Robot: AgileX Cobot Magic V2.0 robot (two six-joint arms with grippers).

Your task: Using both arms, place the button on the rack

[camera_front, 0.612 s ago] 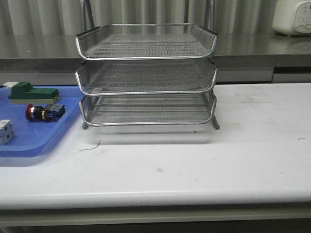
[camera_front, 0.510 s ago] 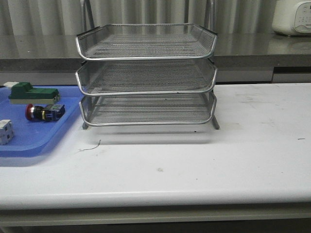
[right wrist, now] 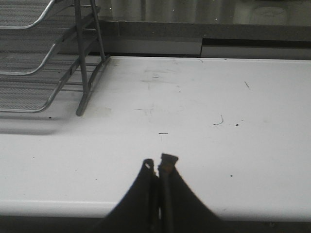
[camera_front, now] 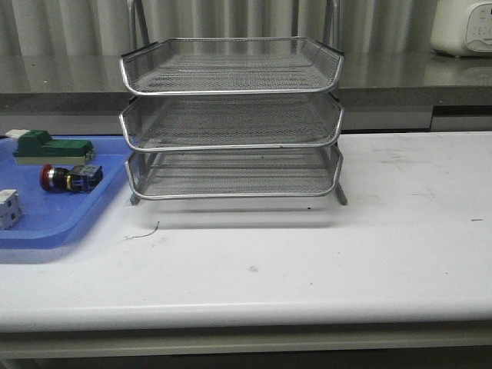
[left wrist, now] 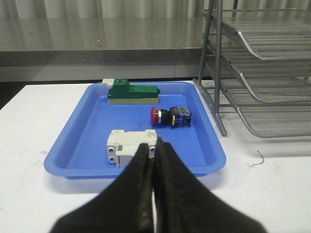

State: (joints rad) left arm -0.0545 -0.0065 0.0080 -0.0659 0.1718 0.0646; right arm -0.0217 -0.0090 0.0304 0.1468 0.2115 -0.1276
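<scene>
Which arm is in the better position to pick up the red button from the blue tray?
Left, most likely. The left tool, shut and empty, faces the blue tray, where the button lies. The right tool, also shut, sees only bare table beyond the rack, far from the button.

The three-tier wire-mesh letter rack [camera_front: 231,115] was silver, its rims bright chrome over a fine grey mesh. The flat plastic tray [camera_front: 77,219] beside it was blue. On it, the small push button [camera_front: 69,178] had a red cap, a silver collar and a black body with yellow and blue bits. The rectangular block [camera_front: 50,147] was green with a pale base, and the cube [camera_front: 8,209] was white with dark dots. The tabletop [camera_front: 307,261] was white, faintly smudged. Both gripper ends, the left [left wrist: 154,160] and the right [right wrist: 158,170], were black.
</scene>
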